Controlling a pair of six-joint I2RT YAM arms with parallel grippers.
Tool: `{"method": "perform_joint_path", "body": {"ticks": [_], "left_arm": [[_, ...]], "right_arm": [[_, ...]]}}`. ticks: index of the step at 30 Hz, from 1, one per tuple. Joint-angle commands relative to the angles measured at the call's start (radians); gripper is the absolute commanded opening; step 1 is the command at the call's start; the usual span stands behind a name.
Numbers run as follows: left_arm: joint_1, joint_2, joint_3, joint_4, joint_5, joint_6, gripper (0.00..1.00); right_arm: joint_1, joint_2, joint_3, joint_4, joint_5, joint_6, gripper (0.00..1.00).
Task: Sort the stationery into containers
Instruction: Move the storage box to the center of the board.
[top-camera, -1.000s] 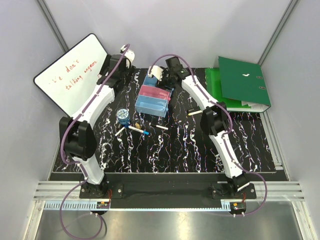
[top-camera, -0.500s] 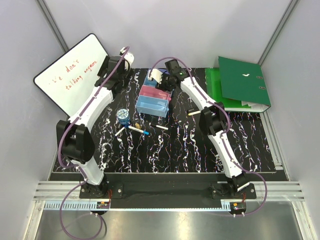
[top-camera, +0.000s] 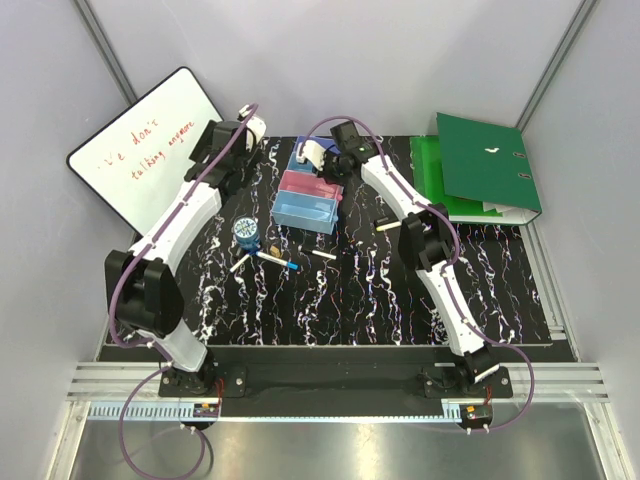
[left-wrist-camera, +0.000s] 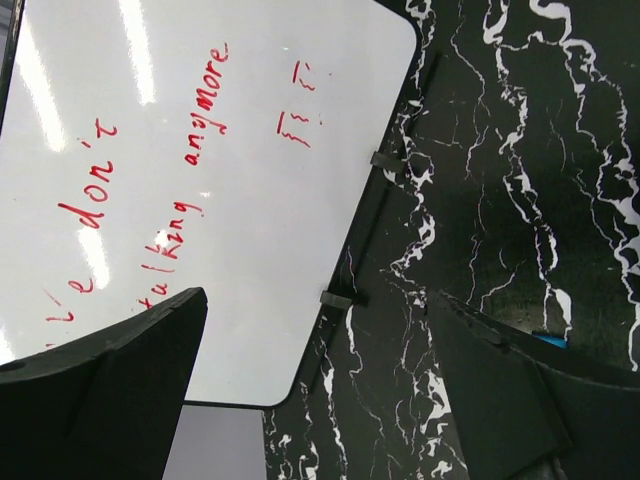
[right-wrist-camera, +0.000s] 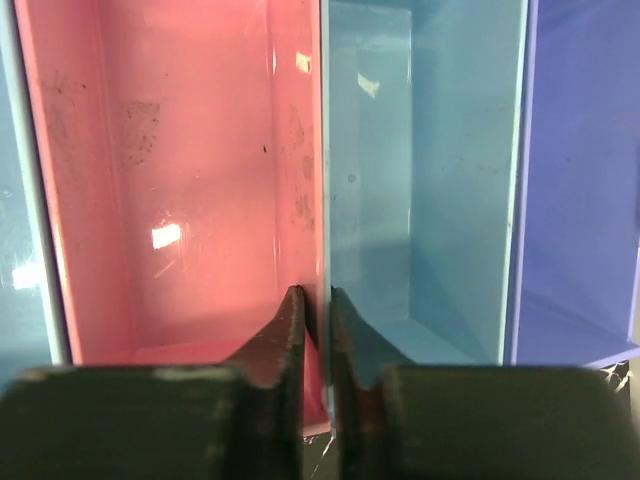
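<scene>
Containers: right jaws pinch the pink/light-blue dividing wall.

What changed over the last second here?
The left arm's elbow swung outward to the left, nearer its base; the left claw hangs open by the whiteboard. The right claw moved down and closed, pinching the wall between the pink bin and light blue bin. The containers and loose stationery did not move.

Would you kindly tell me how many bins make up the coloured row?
4, in the right wrist view: blue bin at the left edge, then pink bin, light blue bin, and purple-blue bin rightmost.
</scene>
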Motion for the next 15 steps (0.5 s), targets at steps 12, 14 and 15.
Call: {"method": "perform_joint_path", "body": {"ticks": [12,14,15], "left_arm": [[0.008,-0.070,0.015,-0.054,-0.025,0.019,0.99],[0.008,-0.076,0.018,-0.058,-0.024,0.022,0.99],[0.008,-0.077,0.021,-0.064,-0.022,0.024,0.99]], "right_arm": [[-0.004,-0.077,-0.021,-0.010,0.174,0.478,0.00],[-0.004,-0.077,-0.020,-0.016,0.226,0.544,0.00],[-0.004,-0.080,-0.021,-0.019,0.235,0.602,0.00]]}}
